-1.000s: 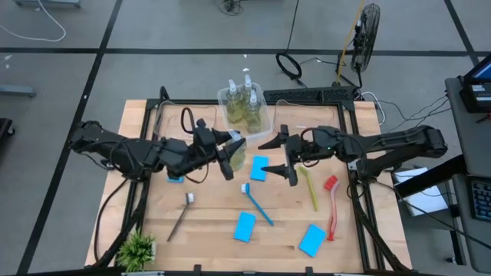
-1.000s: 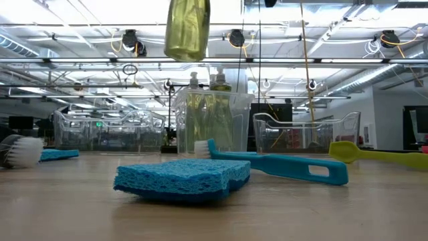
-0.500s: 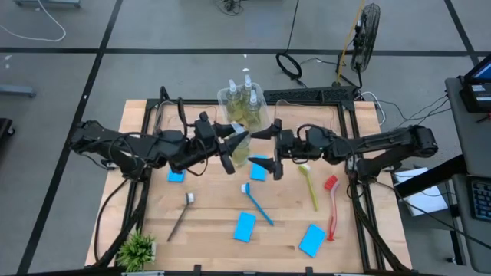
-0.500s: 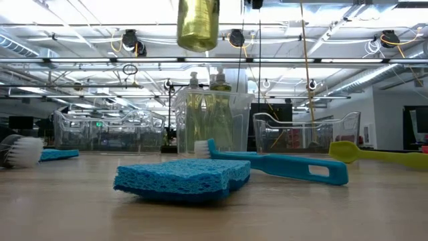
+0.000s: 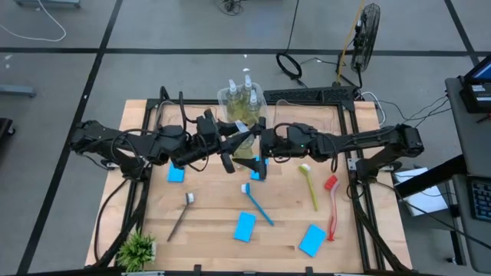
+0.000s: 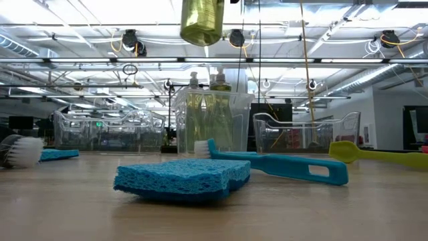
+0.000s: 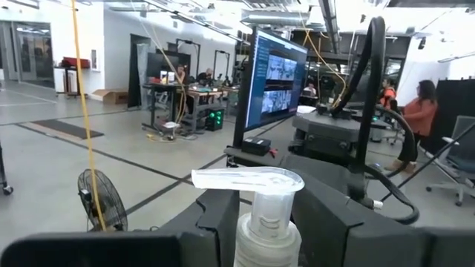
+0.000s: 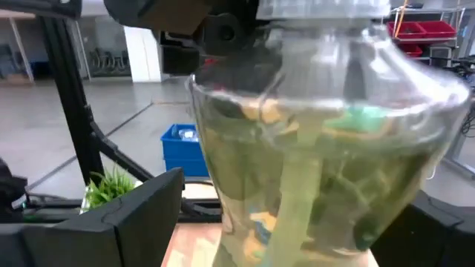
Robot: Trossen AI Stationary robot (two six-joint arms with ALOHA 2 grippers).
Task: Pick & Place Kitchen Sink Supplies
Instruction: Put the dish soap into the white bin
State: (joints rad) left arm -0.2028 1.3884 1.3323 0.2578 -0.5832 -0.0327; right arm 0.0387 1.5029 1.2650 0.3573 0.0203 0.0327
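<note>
A wooden surface point(image 5: 207, 222) seen from above, with two dark robot arms meeting over its middle. The left pincer point(image 5: 234, 147) is clamped partway around the neck of a soap bottle point(image 5: 244, 146), holding it in the air just in front of a clear bin point(image 5: 265, 103) at the far edge; the left wrist view shows the white pump point(image 7: 249, 180) standing between the two dark fingers. The right pincer point(image 5: 259, 147) is beside the same bottle with its fingers spread wide on either side of the body, and the right wrist view shows the yellow-green body filling the gap between the fingers, though whether they touch it cannot be told. In the low view the bottle hangs high above the bin. The bin holds three more soap bottles point(image 5: 244, 101). In front of the bin, under the pincers, lies a sponge point(image 5: 259, 170), partly hidden. Farther from the bin lie a blue brush point(image 5: 258, 203), a yellow brush point(image 5: 308, 186) and a red brush point(image 5: 331, 207) toward the right arm's side. A dark brush point(image 5: 182, 215) lies toward the left arm's side, and another sponge point(image 5: 176, 175) lies under the left arm. Two more sponges point(image 5: 245, 226) lie near the front edge, well apart from the bin. A small plant point(image 5: 136, 249) stands at the front corner on the left arm's side.
</note>
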